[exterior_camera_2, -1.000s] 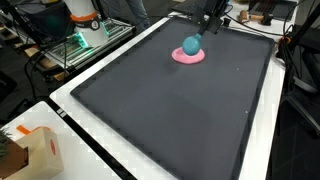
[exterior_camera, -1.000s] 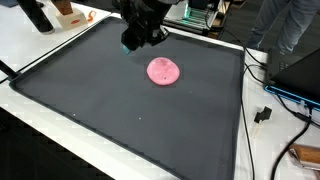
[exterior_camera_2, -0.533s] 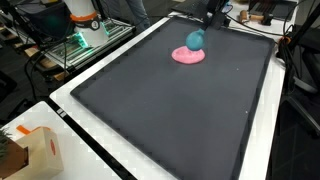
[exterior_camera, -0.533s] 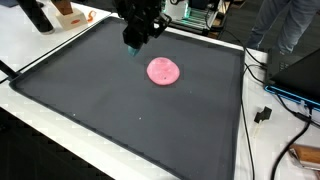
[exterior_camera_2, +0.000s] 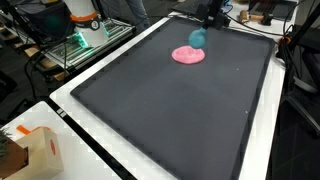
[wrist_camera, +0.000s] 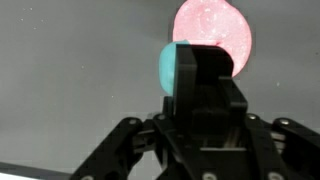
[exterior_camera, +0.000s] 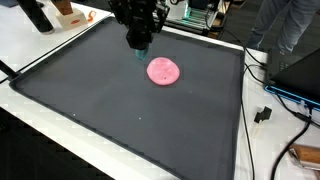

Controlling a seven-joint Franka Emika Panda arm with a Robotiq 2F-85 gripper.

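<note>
Teal ball [exterior_camera: 140, 52] is up off the surface, pinched in the tool [exterior_camera: 139, 46], and it hangs at the far side of the dark mat [exterior_camera: 130, 110]. The tool's fingers are drawn in tight on the ball, so only a sliver of teal peeks out beneath the black body in that exterior view. From another angle the ball [exterior_camera_2: 198, 38] shows more fully, a rounded teal shape under the tool [exterior_camera_2: 201, 28], sitting in the picture right at the far edge of the pink disc [exterior_camera_2: 188, 55].

Over to the wrist view: the ball [wrist_camera: 171, 68] is half covered by one dark finger [wrist_camera: 205, 75] pressed against its side, and the pink disc [wrist_camera: 215, 25] glows just beyond it, flat on the grey mat [wrist_camera: 70, 70].

That pink disc [exterior_camera: 164, 70] lies alone on the mat, to the right of the ball and a little nearer, with a clear gap between them in this exterior view. The mat [exterior_camera_2: 180, 110] covers most of the white table [exterior_camera: 50, 130], whose pale rim runs all around it.

Out at the edges: a cardboard box [exterior_camera_2: 30, 150] sits on the far left corner of the table [exterior_camera_2: 90, 135], black cables [exterior_camera: 265, 112] trail along the right side, and a person [exterior_camera: 290, 30] stands at the far right.
</note>
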